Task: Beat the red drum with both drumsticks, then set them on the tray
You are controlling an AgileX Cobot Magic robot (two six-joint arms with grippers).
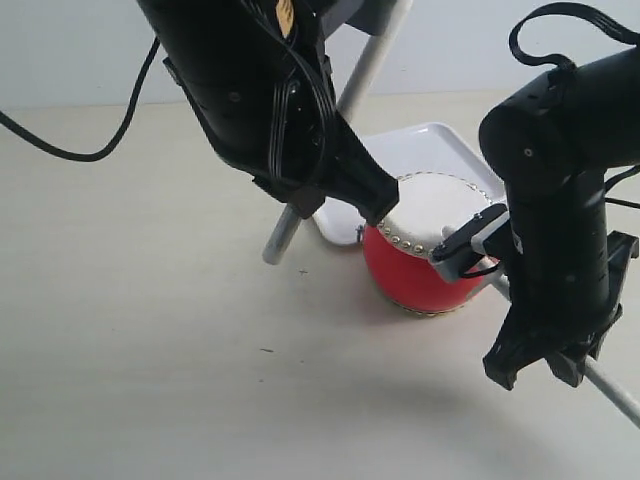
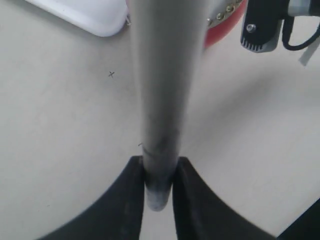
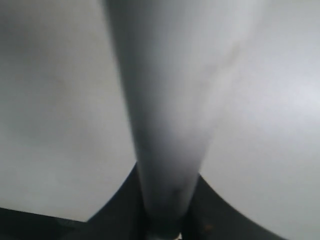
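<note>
While both of my claws were gripping sticks, the drum [image 1: 430, 270] stood upright on the table [image 1: 150, 330] between them, red body down and pale studded skin facing up. My left claw [image 2: 159, 172] was pressed together on the left stick [image 2: 165, 75]. Its two black fingers [image 2: 131, 205] pinched the stick close to the butt end, which poked out just past them. From the claw, that stick ran back up alongside my wrist, steeply tilted, with its pinched end well above the bare table. The drum sat near this claw, on the side towards my other arm. Whether my left arm touched the drum's rim I could not tell.

My right claw [image 3: 165, 200] was likewise clamped on the right stick [image 3: 165, 100], with a dark finger [image 3: 215, 210] on either side of it, though the wrist view there was too blurred for more detail. Seen from outside, that stick lay at a shallow slant just above the table and stuck out of the claw both ways. One end reached over the drum's pale skin, the other pointed away from it. I could not tell whether the near end met the drum.

The tray [image 1: 440, 140] lay flat beyond the drum, on the far side from both claws, with the drum hiding its near edge. One rounded corner of it was close to my left stick.
</note>
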